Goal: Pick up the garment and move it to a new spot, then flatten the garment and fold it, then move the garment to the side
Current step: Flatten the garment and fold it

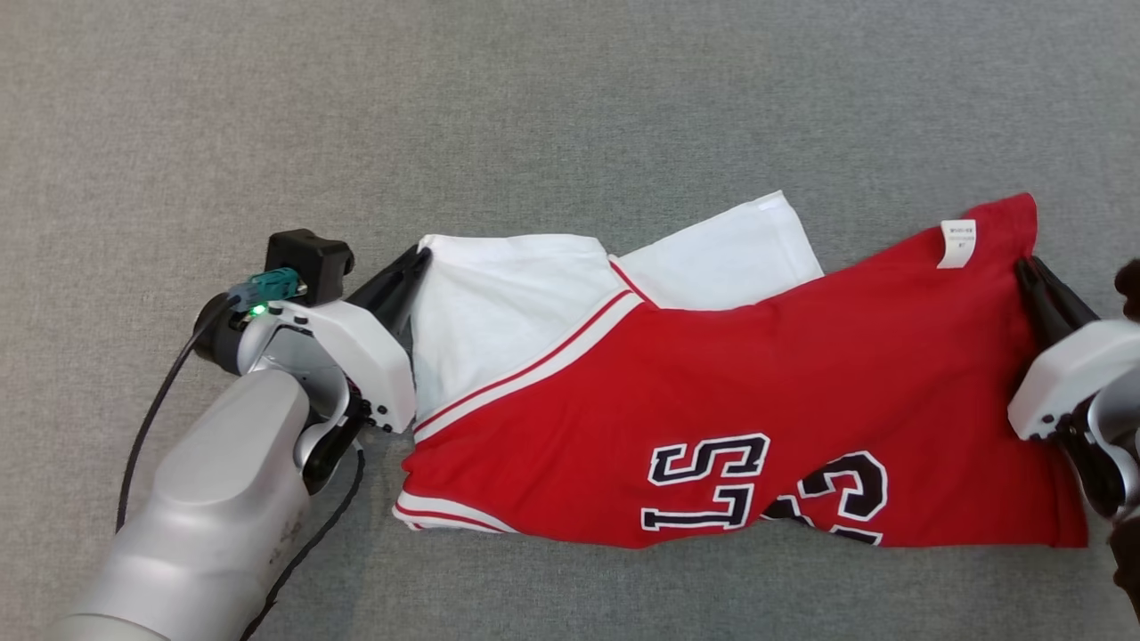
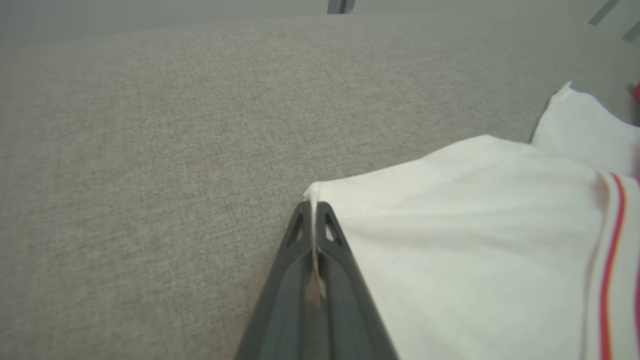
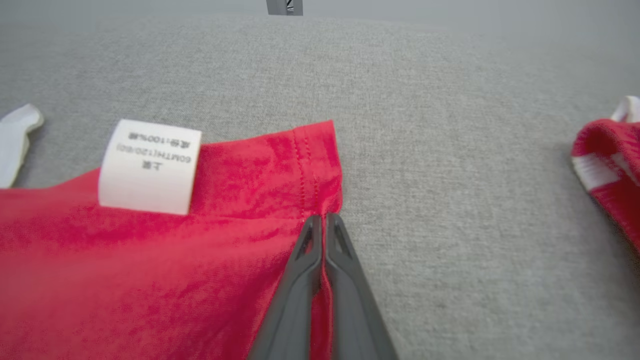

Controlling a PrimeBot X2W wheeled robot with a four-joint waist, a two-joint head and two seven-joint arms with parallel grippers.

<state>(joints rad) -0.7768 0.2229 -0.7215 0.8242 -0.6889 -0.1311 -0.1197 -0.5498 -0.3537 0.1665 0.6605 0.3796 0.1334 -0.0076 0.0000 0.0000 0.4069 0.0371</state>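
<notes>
Two grips found, one at each end of the garment (image 1: 712,383). Saw the red jersey lying lengthwise across the grey cloth surface (image 1: 570,107), white sleeves toward the robot's left, hem toward its right, dark white-edged numerals along the near edge. Found the left gripper (image 1: 422,258) closed tight on the far corner of the white sleeve (image 1: 499,312); in the left wrist view, saw a thin fold of white fabric pinched between the two dark fingers (image 2: 345,290) of that gripper (image 2: 314,206). Found the right gripper (image 1: 1026,265) likewise pressed together on the red hem, just below the white care label (image 1: 957,242); in the right wrist view, saw red cloth squeezed at the gripper (image 3: 325,217), with the label (image 3: 150,167) lying flat just beside it. Could not tell whether the scrap of red-and-white cloth (image 3: 605,160) at that view's right edge, well apart from the clamped hem, belonged to the same garment.
</notes>
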